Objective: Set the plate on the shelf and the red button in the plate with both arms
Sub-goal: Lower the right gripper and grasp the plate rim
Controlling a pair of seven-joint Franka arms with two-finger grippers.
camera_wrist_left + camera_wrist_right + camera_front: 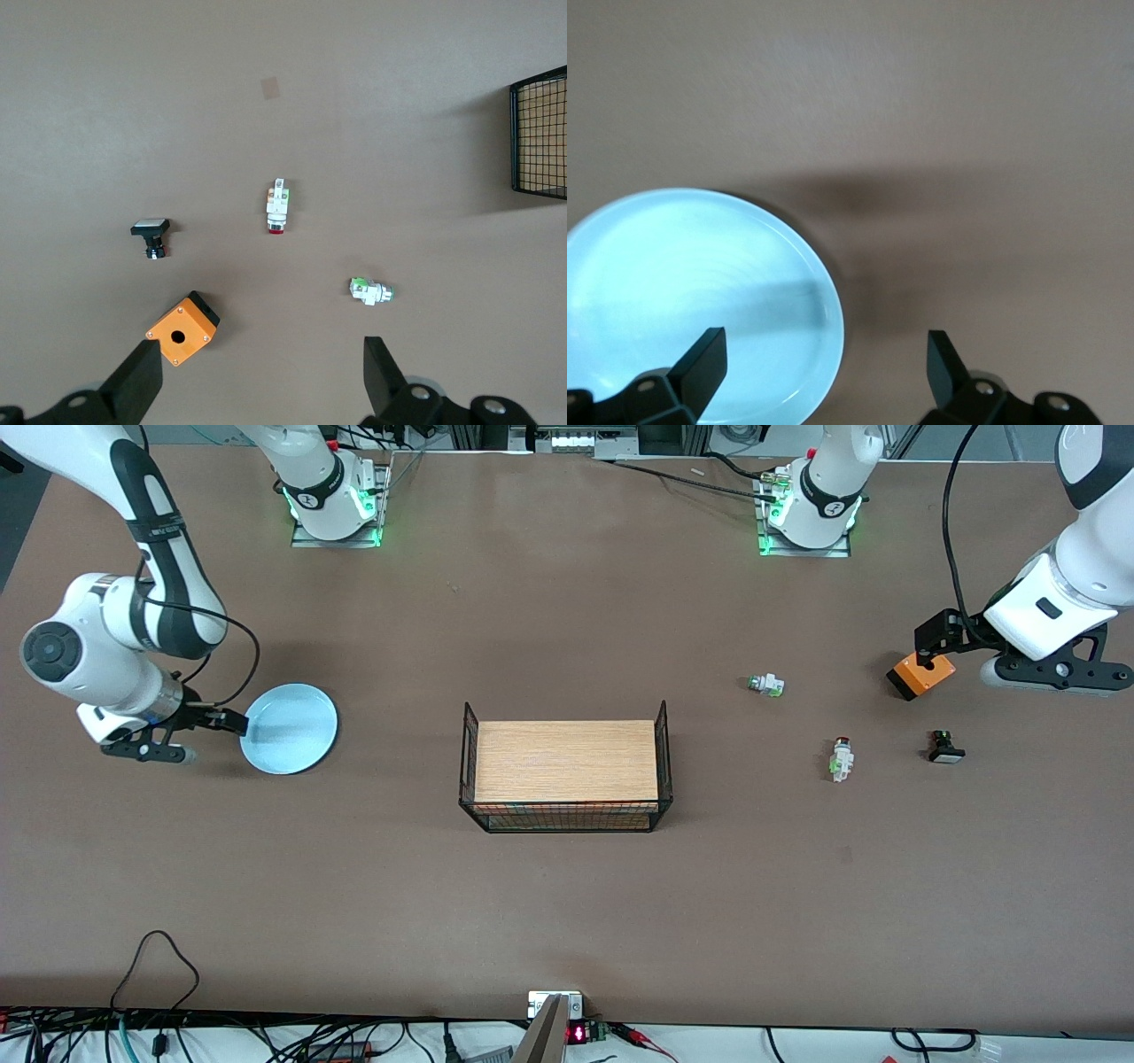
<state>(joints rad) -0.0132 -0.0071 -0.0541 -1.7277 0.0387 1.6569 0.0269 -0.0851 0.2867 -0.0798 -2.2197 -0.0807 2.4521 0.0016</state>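
Wooden tray (565, 762) between plate (292, 728) by open right claw (232, 721) and red button (841, 758) near open left claw (930, 646)

Rectangular black wire-mesh basket with a light wooden board floor (468, 766), mid-table. Small white push-button with a green and silver cap (765, 685), lying on its side toward the left arm's end. Black push-button with a white top (945, 748), nearer the front camera. Orange square switch box on a black base (one round hole in its top face) (182, 330), apart from both buttons.
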